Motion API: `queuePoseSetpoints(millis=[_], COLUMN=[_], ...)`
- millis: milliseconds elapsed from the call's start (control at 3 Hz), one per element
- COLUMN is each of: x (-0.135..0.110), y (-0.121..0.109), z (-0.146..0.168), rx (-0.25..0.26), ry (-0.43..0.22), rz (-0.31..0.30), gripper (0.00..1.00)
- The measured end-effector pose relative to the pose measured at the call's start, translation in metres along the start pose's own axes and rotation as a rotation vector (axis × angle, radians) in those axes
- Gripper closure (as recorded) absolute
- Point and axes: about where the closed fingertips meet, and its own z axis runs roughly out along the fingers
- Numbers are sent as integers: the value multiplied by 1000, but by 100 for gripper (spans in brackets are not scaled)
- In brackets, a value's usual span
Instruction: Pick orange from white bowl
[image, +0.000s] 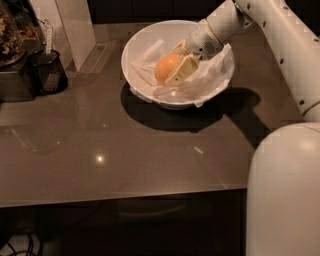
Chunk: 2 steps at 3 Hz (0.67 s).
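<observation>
View: camera view, the only one; looks down on the tabletop from the robot's side.
Table (125, 150): dark, glossy; carries the bowl at back-centre and the cup at far left.
White bowl (131, 50): upright, wide mouth up, so you get a reach from above w/o tipping it.
Cloth lining (212, 75): white, crumpled, spills over the right rim; prob. there to stop the fruit rolling.
Orange (165, 67): inside the bowl, left of centre, over the cloth; you cannot tell whether it is lifted clear of the cloth.
Arm (280, 35): comes in from upper right, crosses the right rim, wrist angled down-left into the bowl.
Gripper (175, 64): in the bowl, at the orange; set to approx. the fruit's width, not wide.
Near finger (181, 72): flat against the orange's right-front side, touching.
Far side of grip: hidden behind fruit & wrist.
Grip, my read: clamped on the orange, nothing else held; a fold of cloth lies close to the lower fingertip, can't confirm contact.
Black cup (49, 72): far left, well apart from the bowl; not part of the job.
Robot body (285, 190): bottom right, blocks the table corner.
Step, my read: grasp made, lift begun.
Watch: smooth round skin + a grip that sits toward the fruit's right side, so it could slip when you raise; the cloth may drag along.
</observation>
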Motion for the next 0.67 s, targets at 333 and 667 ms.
queuePoseSetpoints(millis=[333, 667], x=[-21, -33], y=[13, 26], z=[-35, -59], rx=[52, 79], ry=[-95, -168], rz=[-54, -90], gripper=[100, 100])
